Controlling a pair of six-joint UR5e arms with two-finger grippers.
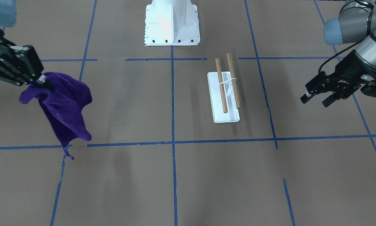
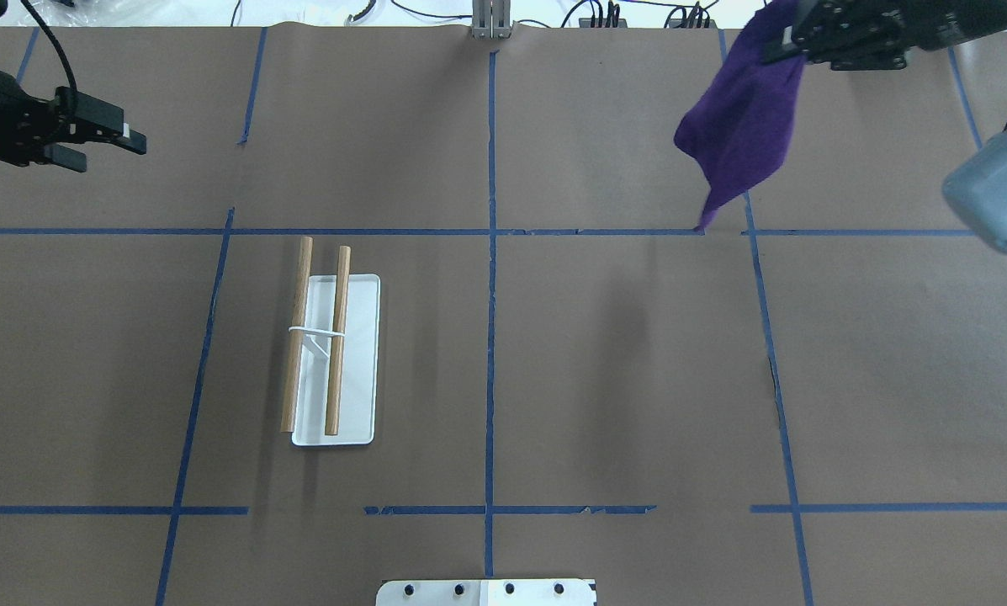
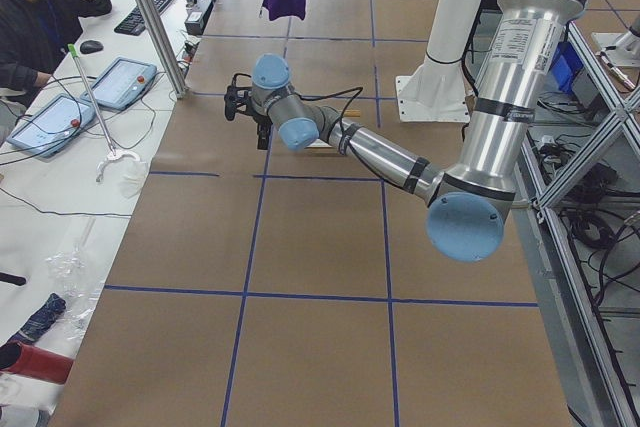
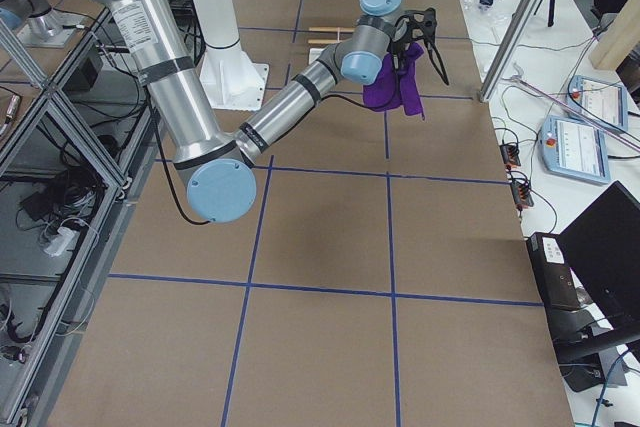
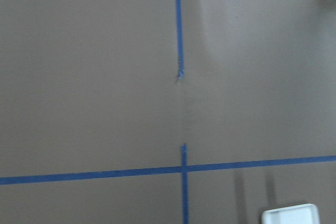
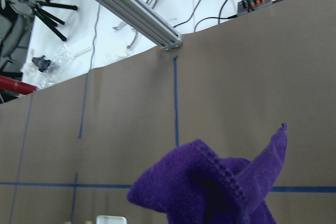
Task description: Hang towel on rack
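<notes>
Step in hand, as I judge it: carrying the towel [image 1: 65,106] across to the rack [image 1: 220,84]; the draping is not yet begun.

To do it well:
- Hold height so the hanging tip passes over the dowels [image 2: 337,337] instead of snagging the white base [image 2: 360,353].
- Approach square to the dowels, which run lengthwise, away from the robot.
- Lower until cloth falls on both sides of a dowel before letting go. The towel hangs bunched from one pinched spot, so it may slide off if the weight sits on one side.

Left to right, overhead view:
- Left gripper [image 2: 108,150]: fingers apart, holding nothing, touching nothing, hovering over bare table [image 2: 621,379]. The rack stands nearer the robot than this gripper and a little toward the centre tape line [image 2: 491,337].
- Right gripper [image 2: 793,38]: fingers clamped on the top edge of the purple towel. The cloth hangs below it in loose folds. Its lowest tip looks close to the table; I cannot tell whether it touches.
- The rack is well apart from this gripper, toward the robot's left across the centre tape line, and nearer the robot.
</notes>
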